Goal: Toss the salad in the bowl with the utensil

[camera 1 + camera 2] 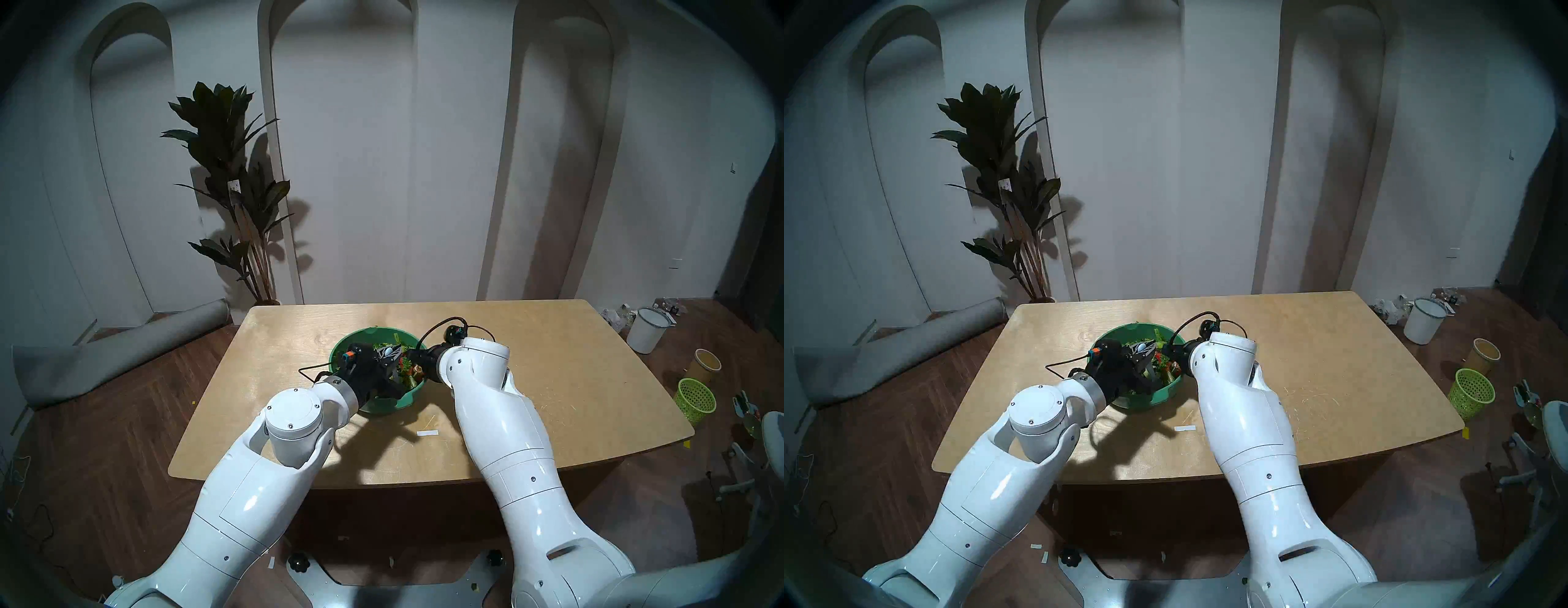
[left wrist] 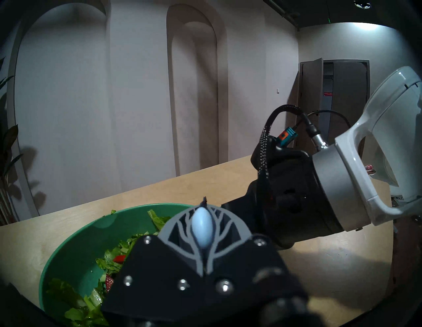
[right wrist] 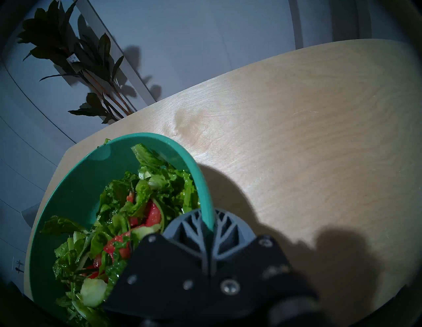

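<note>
The green bowl (image 1: 394,403) stands mid-table and holds the salad (image 1: 407,369) of green leaves, red pieces and pale cucumber slices. My left gripper (image 1: 392,354) is over the bowl's near left side, shut on the fork. Only the fork's pale blue handle end (image 2: 202,228) shows between the grey fingers; the tines are hidden. My right gripper (image 3: 209,228) is shut on the bowl's right rim (image 3: 201,178), one finger inside and one outside. The salad (image 3: 127,205) fills the bowl's lower half in the right wrist view.
The wooden table (image 1: 551,361) has a white tape strip (image 1: 427,433) in front of the bowl. On the floor to the right stand a lime mesh basket (image 1: 695,399), a yellow cup (image 1: 706,365) and a white bucket (image 1: 647,329). A plant (image 1: 237,191) stands at back left.
</note>
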Robot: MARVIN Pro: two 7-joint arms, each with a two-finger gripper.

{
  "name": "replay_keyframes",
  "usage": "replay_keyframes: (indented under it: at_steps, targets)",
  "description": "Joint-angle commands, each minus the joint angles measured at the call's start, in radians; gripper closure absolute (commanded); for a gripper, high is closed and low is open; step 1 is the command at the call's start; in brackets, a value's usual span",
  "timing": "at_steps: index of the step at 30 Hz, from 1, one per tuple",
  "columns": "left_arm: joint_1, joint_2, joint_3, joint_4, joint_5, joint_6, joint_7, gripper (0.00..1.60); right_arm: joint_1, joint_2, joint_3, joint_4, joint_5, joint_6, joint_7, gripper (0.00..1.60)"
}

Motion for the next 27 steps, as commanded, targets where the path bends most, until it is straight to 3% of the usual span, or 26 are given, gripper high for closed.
replay_keyframes:
  at_steps: [1,9,27]
  targets:
    - [-0.030,0.006,0.011,0.041,0.036,-0.061,-0.001,1.60,0.011,-0.006,0.000,-0.023,0.002,-0.001,0.000,1.60]
    - [-0.104,-0.003,0.028,0.176,0.088,-0.119,0.022,1.60,0.011,-0.006,0.000,-0.022,0.001,-0.001,0.001,1.60]
    - [-0.229,0.018,0.023,0.332,0.132,-0.190,0.035,1.60,0.011,-0.006,0.000,-0.021,0.000,-0.001,0.002,1.60]
